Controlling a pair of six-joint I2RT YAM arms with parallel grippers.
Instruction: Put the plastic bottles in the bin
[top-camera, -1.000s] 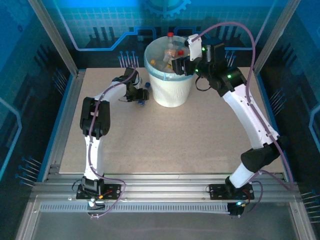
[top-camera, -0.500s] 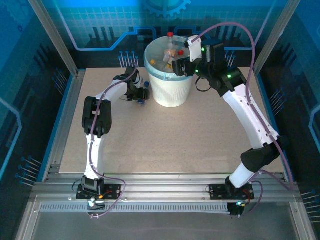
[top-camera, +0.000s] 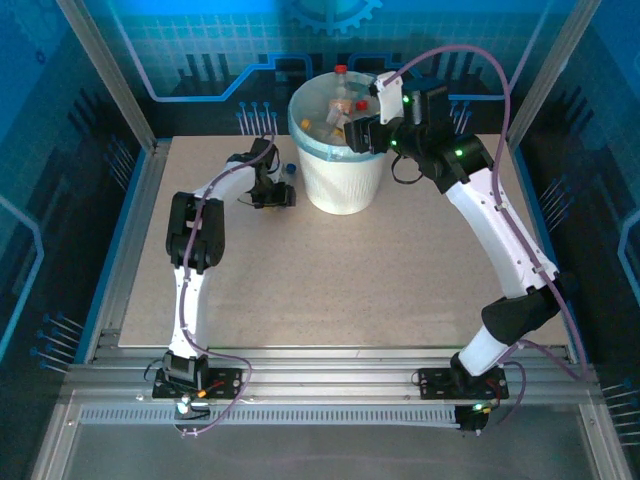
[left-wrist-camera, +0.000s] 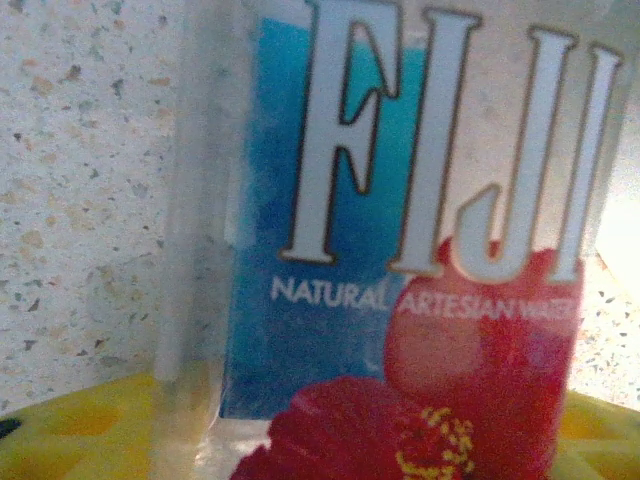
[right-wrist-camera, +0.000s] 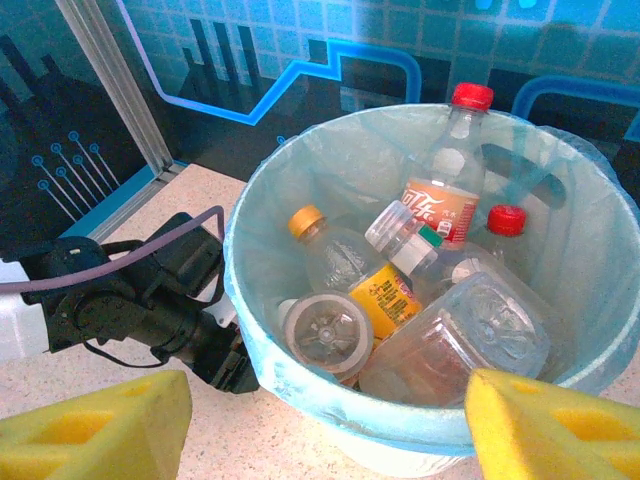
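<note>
Reaching low beside bin (top-camera: 345, 190) | left claw (top-camera: 282, 193) clamped on Fiji bottle (left-wrist-camera: 400, 250) | right claw (right-wrist-camera: 322, 410) spread wide, empty, over bin

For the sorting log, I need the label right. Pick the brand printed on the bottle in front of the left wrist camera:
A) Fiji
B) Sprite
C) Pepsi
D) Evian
A: the bottle carries a blue label with FIJI in large white letters above a red flower.
</note>
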